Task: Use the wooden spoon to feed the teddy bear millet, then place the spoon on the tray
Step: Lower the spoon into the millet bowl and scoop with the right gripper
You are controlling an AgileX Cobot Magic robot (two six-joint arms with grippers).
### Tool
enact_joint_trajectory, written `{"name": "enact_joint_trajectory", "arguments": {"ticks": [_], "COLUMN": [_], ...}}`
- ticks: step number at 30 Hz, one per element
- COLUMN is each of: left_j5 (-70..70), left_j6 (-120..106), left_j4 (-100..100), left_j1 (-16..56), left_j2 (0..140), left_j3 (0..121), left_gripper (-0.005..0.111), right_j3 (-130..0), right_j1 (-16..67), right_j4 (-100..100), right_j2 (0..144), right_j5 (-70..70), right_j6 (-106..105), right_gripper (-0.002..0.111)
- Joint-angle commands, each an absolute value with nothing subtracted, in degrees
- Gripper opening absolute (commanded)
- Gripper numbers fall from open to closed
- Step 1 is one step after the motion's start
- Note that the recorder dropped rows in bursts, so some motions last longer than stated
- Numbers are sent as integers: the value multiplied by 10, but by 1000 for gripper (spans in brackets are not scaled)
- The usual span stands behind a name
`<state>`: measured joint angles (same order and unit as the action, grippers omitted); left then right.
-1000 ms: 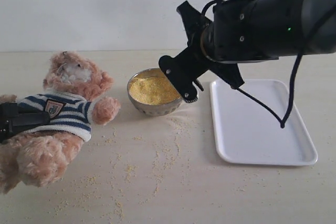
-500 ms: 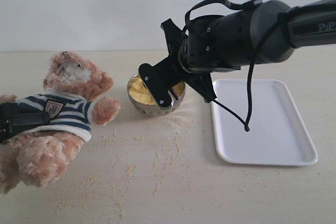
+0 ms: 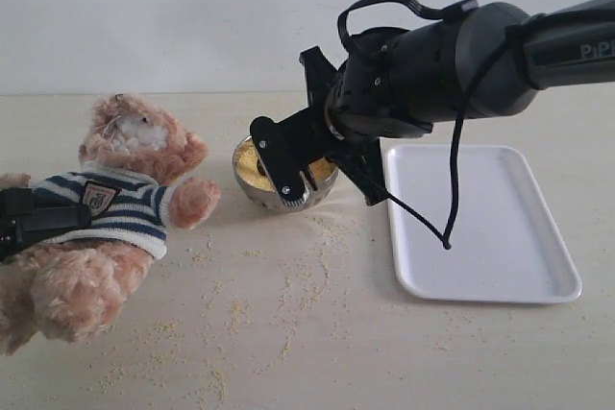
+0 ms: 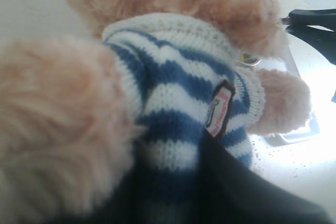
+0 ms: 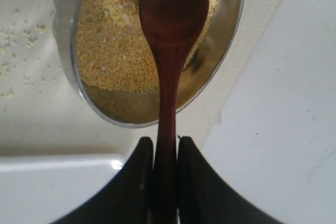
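The teddy bear (image 3: 120, 204) lies on its back at the left, with my left gripper (image 3: 58, 218) shut across its striped shirt (image 4: 173, 93). In the left wrist view that gripper (image 4: 178, 174) shows only as dark fingers pressed into the shirt. My right gripper (image 3: 288, 184) hangs at the near rim of the metal bowl (image 3: 264, 194) and hides much of it. In the right wrist view this gripper (image 5: 165, 148) is shut on the wooden spoon (image 5: 167, 77). The spoon's oval end carries no grain and sits over the millet (image 5: 110, 51). The white tray (image 3: 500, 237) lies to the right, bare.
Loose millet grains (image 3: 288, 285) are scattered over the tabletop in front of the bowl and the bear. The right arm (image 3: 442, 69) spans above the tray's left part, and its cable (image 3: 452, 189) dangles over the tray. A pale wall stands behind the table.
My right gripper has swung left and down from beside the bowl to its near rim, bringing the spoon over the millet. The bear and my left gripper have not moved.
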<state>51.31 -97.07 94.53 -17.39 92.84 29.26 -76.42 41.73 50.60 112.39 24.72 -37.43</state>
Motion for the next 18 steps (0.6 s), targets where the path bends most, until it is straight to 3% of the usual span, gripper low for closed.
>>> {"name": "enact_joint_trajectory", "arguments": {"ticks": [1,18], "left_j5": [524,524], "left_j6": [-974,-974], "left_j4": [949,946], "left_j1": [-174,-174], "left_j2": [923,923], "left_j3": [292,292], "left_gripper": [5,5], "right_j3": [-767,-767], "right_j1": [418,417], "right_j4": [457,429], "right_j2": [1121,1121], "right_j5": [251,251], "right_j6": [-393,-298], "right_gripper": [0,0]}}
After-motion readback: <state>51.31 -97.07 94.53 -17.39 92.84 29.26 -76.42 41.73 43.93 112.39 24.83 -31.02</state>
